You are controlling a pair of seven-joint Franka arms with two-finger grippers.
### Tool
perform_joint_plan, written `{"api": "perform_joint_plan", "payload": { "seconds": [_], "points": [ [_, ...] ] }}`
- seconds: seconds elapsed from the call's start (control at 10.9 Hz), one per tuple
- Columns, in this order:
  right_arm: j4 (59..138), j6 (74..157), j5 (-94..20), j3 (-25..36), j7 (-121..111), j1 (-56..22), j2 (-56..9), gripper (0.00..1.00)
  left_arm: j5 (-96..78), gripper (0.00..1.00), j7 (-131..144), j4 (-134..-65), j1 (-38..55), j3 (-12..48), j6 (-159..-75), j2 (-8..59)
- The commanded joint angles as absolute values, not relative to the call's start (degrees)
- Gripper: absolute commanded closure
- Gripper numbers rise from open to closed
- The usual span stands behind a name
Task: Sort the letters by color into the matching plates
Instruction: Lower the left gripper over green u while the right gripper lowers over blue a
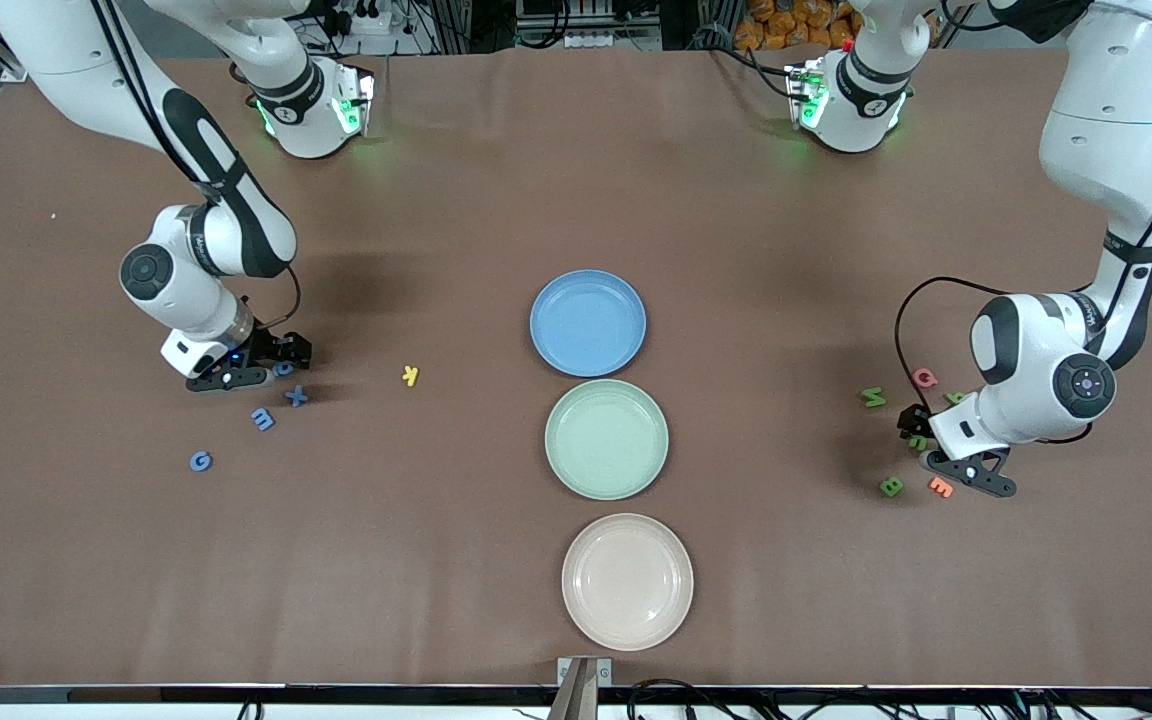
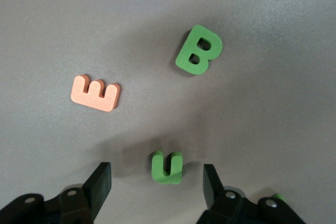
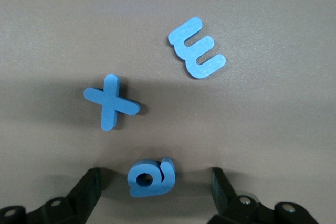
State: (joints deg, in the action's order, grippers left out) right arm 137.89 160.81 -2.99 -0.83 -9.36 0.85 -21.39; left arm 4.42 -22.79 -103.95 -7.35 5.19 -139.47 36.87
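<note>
**Both pincers low over letters, nothing gripped yet**

The brown surface (image 1: 496,180) carries three empty plates in a row at its middle: the blue plate (image 1: 588,322) farthest from the front camera, the green plate (image 1: 606,439) next, the beige plate (image 1: 627,581) nearest.

The right pincer (image 3: 155,182) is set down toward the right arm's end, fingers spread either side of a blue rounded letter (image 3: 151,178) without touching it. The left pincer (image 2: 156,182) is placed likewise toward the left arm's end, open around a green U (image 2: 167,167), with gaps on both sides.

Either letter could be nudged aside or tipped if one finger meets it first; a thin letter may also slip out during the lift.

Near the blue letter lie a blue X (image 3: 111,102) and a blue E-like letter (image 3: 198,48); near the U, a green B (image 2: 199,50) and an orange E (image 2: 96,93). None is in the fingers' way.
</note>
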Motion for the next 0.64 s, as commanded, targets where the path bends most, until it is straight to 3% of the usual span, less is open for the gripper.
{"api": "perform_joint_plan", "payload": {
  "seconds": [0.0,0.18,0.55],
  "points": [
    [138.5,161.5,-1.9,-1.5,-9.5,1.8,-21.1,0.12,4.7,0.25,-20.8,-104.2,-7.1,5.4,-139.5,36.7],
    [138.7,161.4,-2.0,-1.5,-9.4,1.7,-20.6,0.13,4.7,0.39,-20.8,-104.2,-7.1,5.4,-139.5,36.7],
    [139.0,161.2,-2.0,-1.7,-9.0,1.7,-20.0,0.14,4.7,0.45,-20.6,-104.1,-7.1,5.4,-139.5,36.8]
  ]
}}
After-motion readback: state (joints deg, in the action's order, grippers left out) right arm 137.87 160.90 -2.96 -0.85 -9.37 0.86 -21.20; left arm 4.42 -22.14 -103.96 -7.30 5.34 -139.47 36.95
